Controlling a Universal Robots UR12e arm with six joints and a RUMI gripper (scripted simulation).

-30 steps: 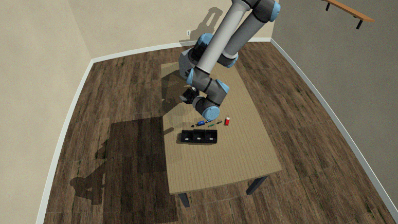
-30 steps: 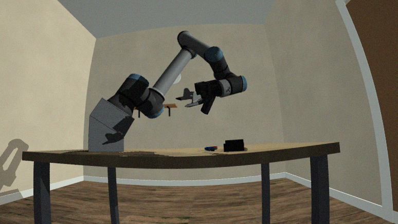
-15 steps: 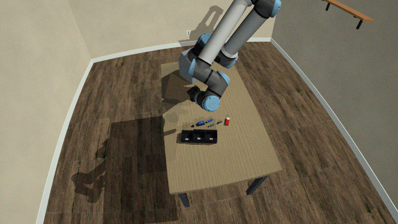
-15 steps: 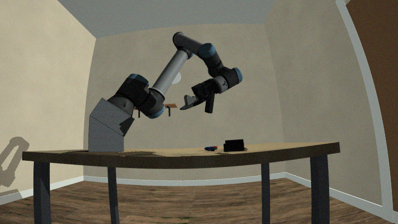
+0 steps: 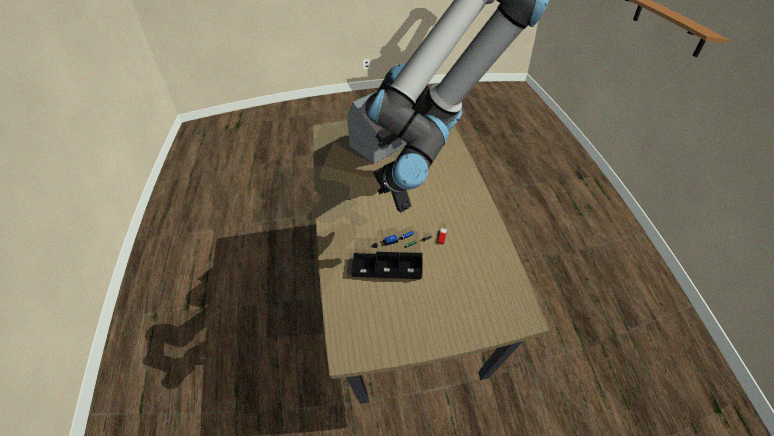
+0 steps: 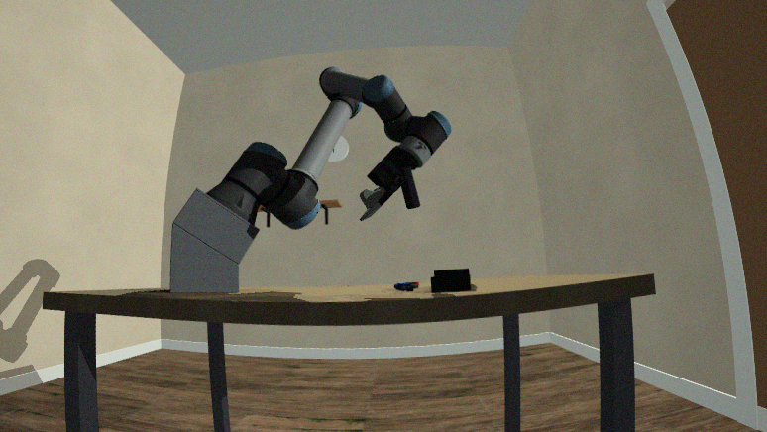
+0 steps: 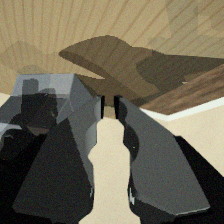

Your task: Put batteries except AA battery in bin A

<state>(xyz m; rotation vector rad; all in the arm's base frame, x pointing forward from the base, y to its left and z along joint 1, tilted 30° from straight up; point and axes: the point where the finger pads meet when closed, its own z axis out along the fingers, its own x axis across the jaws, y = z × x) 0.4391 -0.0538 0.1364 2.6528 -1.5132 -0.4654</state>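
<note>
My gripper (image 6: 364, 216) (image 7: 109, 97) is shut with nothing between its fingers, high above the table and pointing down towards the arm's base. Three black bins (image 5: 387, 275) (image 6: 450, 280) stand upright in a row; their small white labels are too small to read. Behind them in the top view lie a thick blue piece (image 5: 391, 239), a slimmer blue piece (image 5: 407, 234) with a pale end, a small green piece (image 5: 411, 244), a thin dark piece (image 5: 426, 238), a small black piece (image 5: 374, 245) and a red-and-white block (image 5: 442, 237). Which is the AA battery cannot be told.
The wooden table (image 5: 433, 308) (image 6: 558, 284) carries the grey arm base (image 5: 362, 129) (image 6: 203, 263) (image 7: 47, 85) at its far end in the top view. The bins are near the table's left edge there. A wooden shelf (image 5: 677, 18) is on the right wall.
</note>
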